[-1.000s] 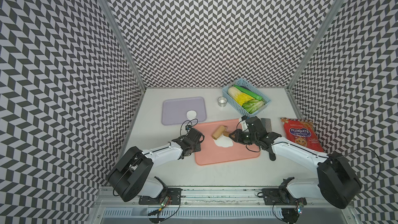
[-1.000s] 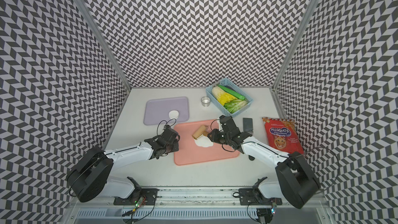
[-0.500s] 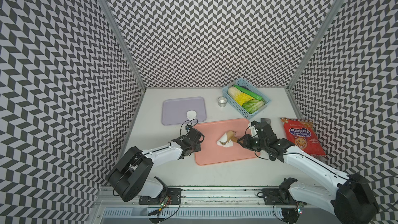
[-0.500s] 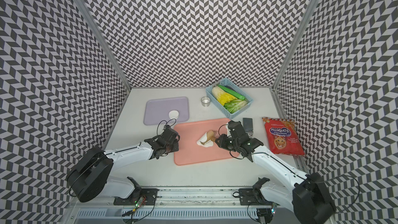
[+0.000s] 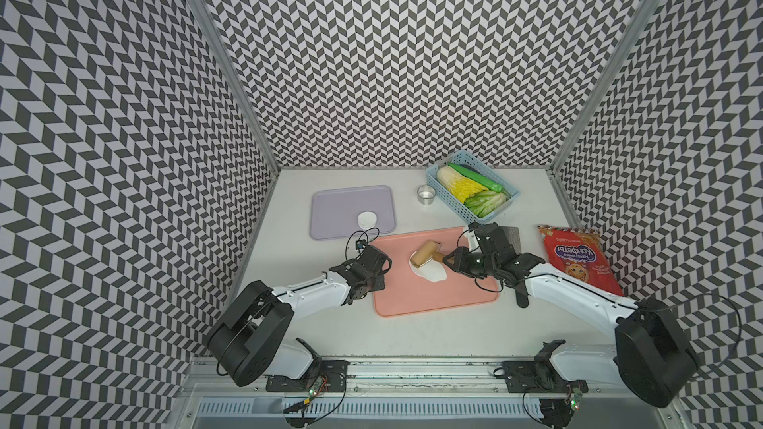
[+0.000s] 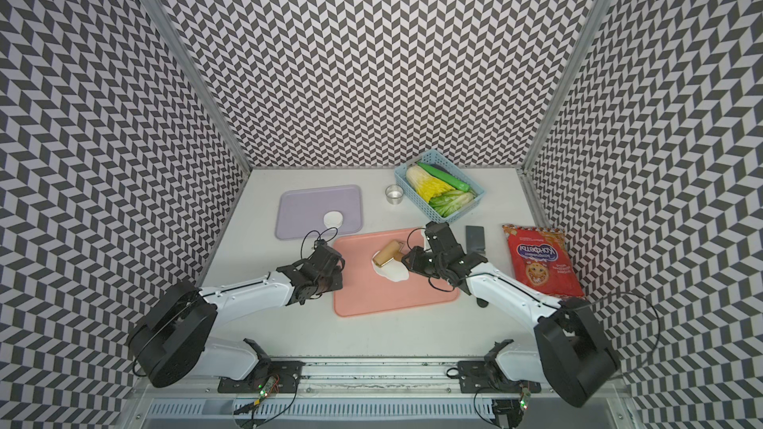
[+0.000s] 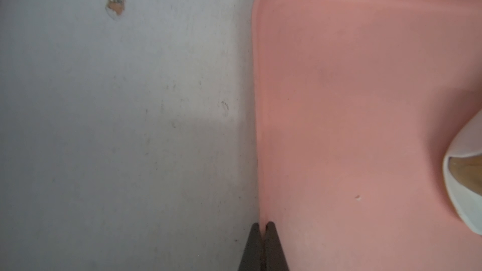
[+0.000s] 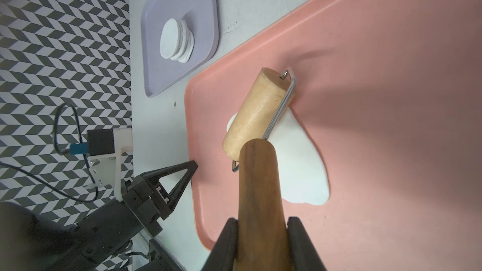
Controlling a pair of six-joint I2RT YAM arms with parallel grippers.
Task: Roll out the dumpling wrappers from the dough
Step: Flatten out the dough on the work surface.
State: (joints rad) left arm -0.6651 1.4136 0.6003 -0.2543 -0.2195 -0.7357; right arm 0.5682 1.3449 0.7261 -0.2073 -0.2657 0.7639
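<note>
- Bench [image 5: 413,336]: carries all items. Work is concentrated on the pink tray.
- Pink tray [image 5: 433,295]: lies at the centre of the bench, between the two arms. It serves as the rolling surface and carries the dough and the roller.
- Lavender tray [image 5: 342,208]: sits just behind the pink tray's left corner and holds the finished items.
- Blue basket [image 5: 458,206]: holds vegetables at the rear and plays no part in this step.
- Right pincer [image 8: 263,221]: clamped on the dark wooden handle of the roller [image 8: 257,113]. The pale drum rests across the far edge of the dough.
- Left pincer [image 7: 263,226]: tips pressed together at the pink tray's left rim, with a sliver of rim between them. Judged to be steadying the tray.
- Dough [image 8: 300,168]: a flat white sheet with an irregular outline, lying on the pink tray. It is partly under the drum and no discs are cut from it.
- Dumpling wrappers [image 8: 173,39]: several round discs in a loose stack on the lavender tray. This portion is judged complete.
- Metal ring cup [image 5: 426,194]: stands beside the basket, well apart from the dough.
- Remaining work, as judged: finish flattening the sheet, cut discs with the ring cup, and add them to the stack.
</note>
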